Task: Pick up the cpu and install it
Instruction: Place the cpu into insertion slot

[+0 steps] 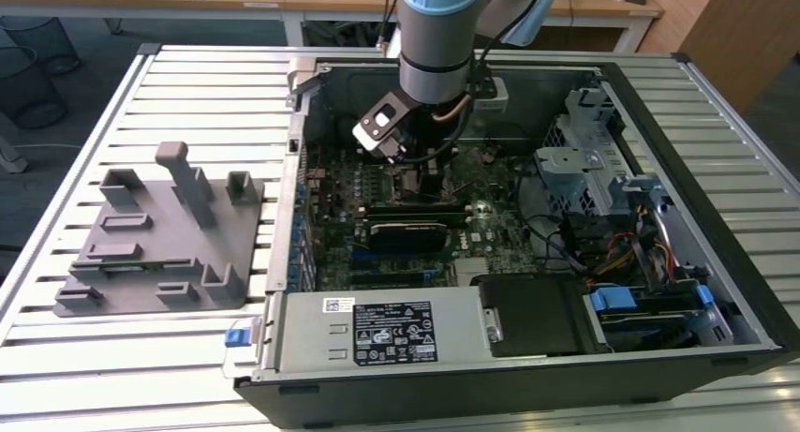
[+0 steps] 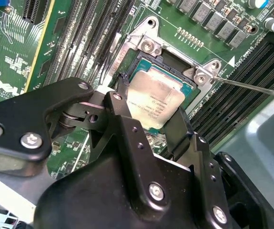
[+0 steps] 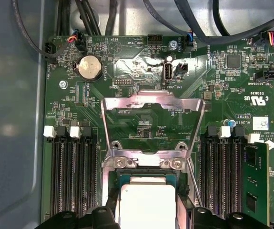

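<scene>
black metal fingers (image 2: 127, 129): closed on two opposite edges of the flat square silvery-white cpu (image 2: 157, 95), one finger on each side, gripping it.
gripper (image 2: 148, 107): black body, low over the board in both wrist views.
cpu: thin green rim, lying level within the black-framed square socket (image 2: 174, 61); cannot tell if fully seated.
load plate (image 3: 127, 101): silver metal frame, swung open, clear of the cpu.
lever (image 2: 251, 86): thin steel rod, sticks out past a socket corner.
motherboard (image 3: 127, 67): green; black memory slots (image 3: 75, 176) flank the socket on both sides.
computer case (image 1: 500, 390): black, open, on a slatted metal table (image 1: 213, 85).
holder tray (image 1: 150, 263): grey plastic, on the table at the exterior view's left of the case, well apart from the gripper.
</scene>
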You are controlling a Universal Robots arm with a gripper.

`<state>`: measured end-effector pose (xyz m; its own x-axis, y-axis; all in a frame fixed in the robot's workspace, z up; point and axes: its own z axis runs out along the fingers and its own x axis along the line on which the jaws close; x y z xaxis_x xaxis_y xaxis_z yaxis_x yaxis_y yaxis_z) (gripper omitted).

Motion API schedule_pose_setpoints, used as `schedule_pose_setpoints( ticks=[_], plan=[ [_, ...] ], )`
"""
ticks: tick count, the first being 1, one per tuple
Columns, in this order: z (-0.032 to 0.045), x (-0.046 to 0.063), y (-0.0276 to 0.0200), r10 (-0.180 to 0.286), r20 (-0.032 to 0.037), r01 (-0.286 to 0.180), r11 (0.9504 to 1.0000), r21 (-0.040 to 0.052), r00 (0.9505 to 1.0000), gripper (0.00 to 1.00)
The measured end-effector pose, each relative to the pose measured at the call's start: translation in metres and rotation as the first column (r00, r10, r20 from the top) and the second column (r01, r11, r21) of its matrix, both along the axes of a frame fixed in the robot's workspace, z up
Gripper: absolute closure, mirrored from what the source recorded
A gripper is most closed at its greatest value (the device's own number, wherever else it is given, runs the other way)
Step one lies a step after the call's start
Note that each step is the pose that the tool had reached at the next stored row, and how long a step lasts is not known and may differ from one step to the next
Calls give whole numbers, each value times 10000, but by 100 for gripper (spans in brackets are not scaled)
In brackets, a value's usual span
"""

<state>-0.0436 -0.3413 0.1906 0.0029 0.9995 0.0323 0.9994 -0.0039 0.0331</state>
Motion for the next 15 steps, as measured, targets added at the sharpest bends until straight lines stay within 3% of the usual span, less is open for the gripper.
schedule_pose_setpoints(
  ticks=[15],
  plan=[
    [-10, 8, 1, -1, 2, 1, 10000, 3, 10000, 46]
  ],
)
